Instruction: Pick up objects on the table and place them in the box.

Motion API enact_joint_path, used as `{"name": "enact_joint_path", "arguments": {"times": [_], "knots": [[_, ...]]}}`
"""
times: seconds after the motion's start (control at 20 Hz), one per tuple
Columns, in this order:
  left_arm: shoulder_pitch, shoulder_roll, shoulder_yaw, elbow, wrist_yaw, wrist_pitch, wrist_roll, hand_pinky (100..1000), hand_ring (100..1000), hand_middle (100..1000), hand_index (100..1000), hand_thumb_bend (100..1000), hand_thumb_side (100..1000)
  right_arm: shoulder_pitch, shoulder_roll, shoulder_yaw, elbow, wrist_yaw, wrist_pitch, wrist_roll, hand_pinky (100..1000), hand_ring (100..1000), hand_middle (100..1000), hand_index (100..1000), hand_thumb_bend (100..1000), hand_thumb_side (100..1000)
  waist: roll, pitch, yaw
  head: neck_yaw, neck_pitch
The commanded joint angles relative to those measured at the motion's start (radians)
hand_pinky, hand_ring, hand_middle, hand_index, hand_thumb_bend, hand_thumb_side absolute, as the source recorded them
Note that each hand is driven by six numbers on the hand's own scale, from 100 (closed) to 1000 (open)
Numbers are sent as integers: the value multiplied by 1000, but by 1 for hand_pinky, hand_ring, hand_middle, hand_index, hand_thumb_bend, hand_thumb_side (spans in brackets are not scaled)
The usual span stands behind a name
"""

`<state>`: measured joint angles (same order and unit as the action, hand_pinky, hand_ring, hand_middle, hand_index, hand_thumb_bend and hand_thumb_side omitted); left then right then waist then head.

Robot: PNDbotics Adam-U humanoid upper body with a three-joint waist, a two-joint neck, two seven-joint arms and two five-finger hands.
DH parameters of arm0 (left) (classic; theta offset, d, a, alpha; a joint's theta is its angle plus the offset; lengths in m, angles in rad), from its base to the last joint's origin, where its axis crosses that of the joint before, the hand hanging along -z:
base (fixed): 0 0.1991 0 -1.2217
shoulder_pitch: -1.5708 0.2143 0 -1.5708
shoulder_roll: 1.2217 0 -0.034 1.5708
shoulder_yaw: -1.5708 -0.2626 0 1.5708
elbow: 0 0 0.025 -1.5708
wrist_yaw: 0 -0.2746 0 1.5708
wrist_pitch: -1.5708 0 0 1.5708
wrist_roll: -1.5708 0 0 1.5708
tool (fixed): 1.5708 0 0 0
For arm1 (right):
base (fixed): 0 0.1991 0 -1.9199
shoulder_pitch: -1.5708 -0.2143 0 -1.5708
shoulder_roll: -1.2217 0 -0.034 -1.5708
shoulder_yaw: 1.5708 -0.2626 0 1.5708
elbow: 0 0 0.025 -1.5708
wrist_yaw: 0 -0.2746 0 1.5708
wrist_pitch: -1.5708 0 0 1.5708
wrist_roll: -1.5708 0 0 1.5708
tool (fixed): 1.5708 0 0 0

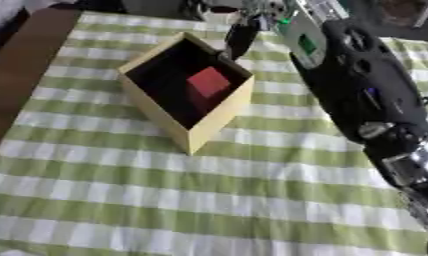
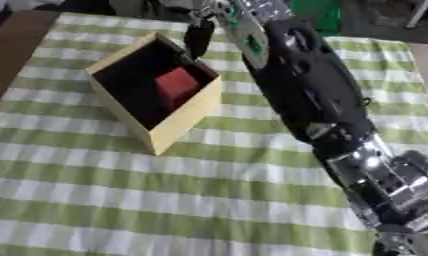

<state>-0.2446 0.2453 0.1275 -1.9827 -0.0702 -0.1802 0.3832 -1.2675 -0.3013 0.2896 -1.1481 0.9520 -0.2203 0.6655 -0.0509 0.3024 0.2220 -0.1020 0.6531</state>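
A light wooden box (image 1: 219, 117) with a dark inside stands on the green-and-white checked cloth, left of centre. A red block (image 1: 208, 82) lies inside it, toward the right corner. My right arm (image 1: 366, 95) stretches from the lower right up to the top centre. Its hand (image 1: 239, 39) hangs just above the box's far corner, with dark fingers pointing only slightly down and nothing in them. The upper part of the hand is blurred against the dark background. My left hand shows in neither view.
The checked cloth (image 1: 165, 200) spreads bare over the near half of the table. A brown table edge (image 1: 25, 65) runs along the far left. Dark clutter lies beyond the table's far edge.
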Motion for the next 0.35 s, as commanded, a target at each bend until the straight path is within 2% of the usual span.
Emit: {"name": "enact_joint_path", "arguments": {"times": [0.05,0.1,0.15,0.2,0.35], "knots": [[-1,14,6,-17,-3,-1,4,1000,518,520,777,100,159,-7,-62,-23,-85,-51,20,-18,871,817,774,925,231,100,10,-25,-3,8,4],[1,15,6,-17,-4,-1,5,1000,517,520,776,100,159,1,-78,-26,-109,-66,28,-25,864,812,766,915,155,100,11,-26,-5,11,7],[2,16,7,-17,-4,-1,7,1000,517,520,777,100,158,11,-97,-31,-133,-81,36,-35,863,811,765,914,146,100,13,-27,-7,15,10],[3,16,8,-17,-5,-1,7,1000,518,521,777,101,157,21,-112,-33,-157,-96,46,-42,856,805,758,906,100,100,13,-27,-9,17,12],[6,20,11,-17,-9,-2,11,1000,518,521,777,103,155,60,-164,-50,-226,-139,82,-71,848,798,750,896,100,100,18,-29,-19,28,21]]}}
